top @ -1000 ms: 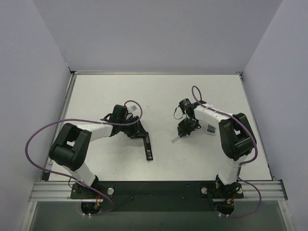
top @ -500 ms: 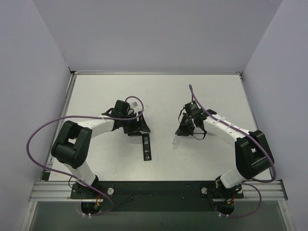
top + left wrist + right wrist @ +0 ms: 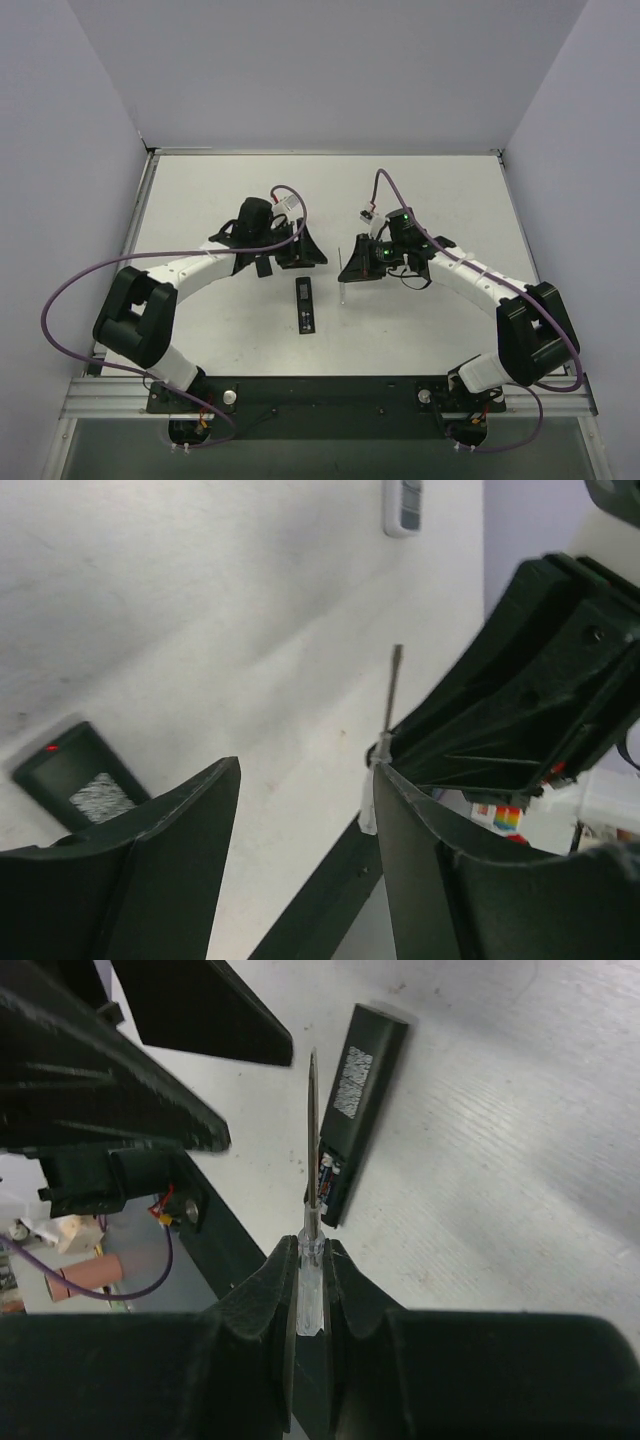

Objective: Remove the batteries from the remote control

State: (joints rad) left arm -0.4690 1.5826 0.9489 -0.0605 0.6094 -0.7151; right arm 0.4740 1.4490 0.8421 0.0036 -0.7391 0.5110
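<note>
White matte worktop [image 3: 200, 190]: your slim black remote [image 3: 305, 304] lies flat at frame centre. Your left tool [image 3: 305, 770] hovers spread just upper left of it. Your right tool [image 3: 311, 1260], arm arched inward, pinches a clear-handled, thin-shafted screwdriver [image 3: 312, 1150].

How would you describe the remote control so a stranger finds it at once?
Start at the white table and look near its middle, slightly towards the near edge. The remote control is the slim black bar lying flat there; unlike the thin pointed tool nearby, it carries a white label and nothing holds it.
</note>
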